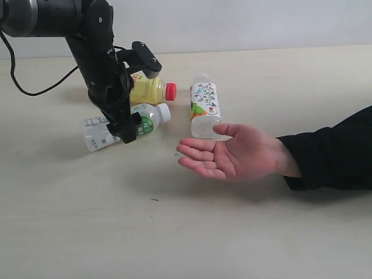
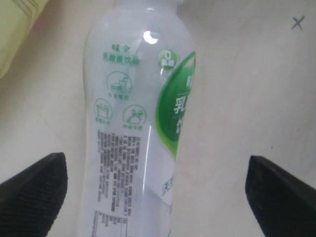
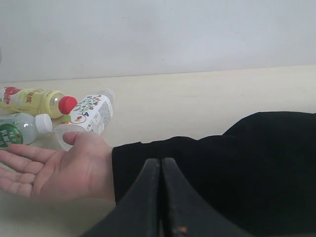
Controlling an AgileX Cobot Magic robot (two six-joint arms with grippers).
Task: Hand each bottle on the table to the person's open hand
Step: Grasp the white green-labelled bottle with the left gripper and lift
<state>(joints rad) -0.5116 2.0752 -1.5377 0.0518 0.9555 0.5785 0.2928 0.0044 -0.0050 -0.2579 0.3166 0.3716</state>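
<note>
- The left fingers [image 1: 139, 103], black and hung from a black jointed arm, are spread wide and grip nothing. In the left wrist view [image 2: 157, 195] one stands on either side of a bottle, both clear of it.
- That bottle is the milky white plastic bottle with the green label [image 1: 97, 133], lying on its side on the pale beige, flat counter [image 1: 174, 244]. Its white cap points toward 2 o'clock.
- The yellow plastic bottle with the red cap [image 1: 149, 90] lies on its side just at 12 o'clock of the white one, cap toward 3 o'clock. Whether the two touch cannot be told.
- The clear plastic bottle with the cartoon-print label [image 1: 204, 104] lies at 3 o'clock of the yellow one, apart from it. Its cap points to 12 o'clock and its base to 6 o'clock.
- The person's bare open hand [image 1: 232, 154] lies palm up at 5 o'clock of that bottle, fingertips toward 9 o'clock and thumb next to the bottle's base. A black sleeve runs off at 3 o'clock.
- The right fingers [image 3: 161, 197], black and tapered, are pressed together with nothing between them, above the black sleeve.
</note>
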